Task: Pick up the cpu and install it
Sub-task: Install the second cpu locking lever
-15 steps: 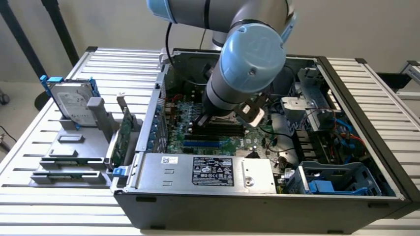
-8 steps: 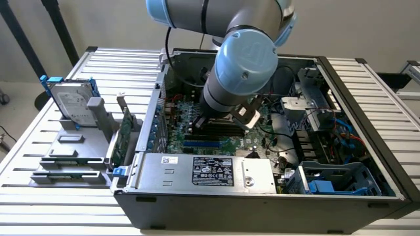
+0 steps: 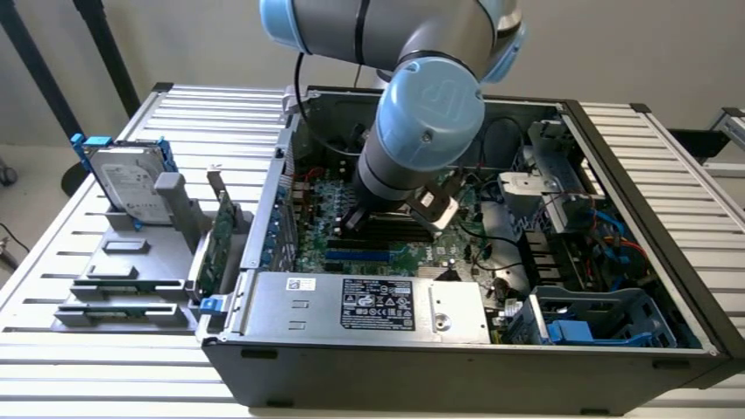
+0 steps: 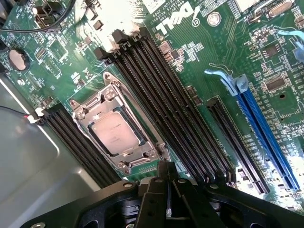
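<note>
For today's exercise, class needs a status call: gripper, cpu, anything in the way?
Gripper shut, nothing held, above motherboard. Cpu sits in its socket. Nothing lying over it.

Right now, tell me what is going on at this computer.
A robot arm reaches into the open computer case, its gripper shut and empty above the green motherboard. The cpu already sits in its metal socket frame, between the rows of black memory slots. A hard drive stands outside the case.

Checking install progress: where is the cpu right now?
In the wrist view the cpu lies in its metal socket frame on the green motherboard, between black memory slots.
</note>
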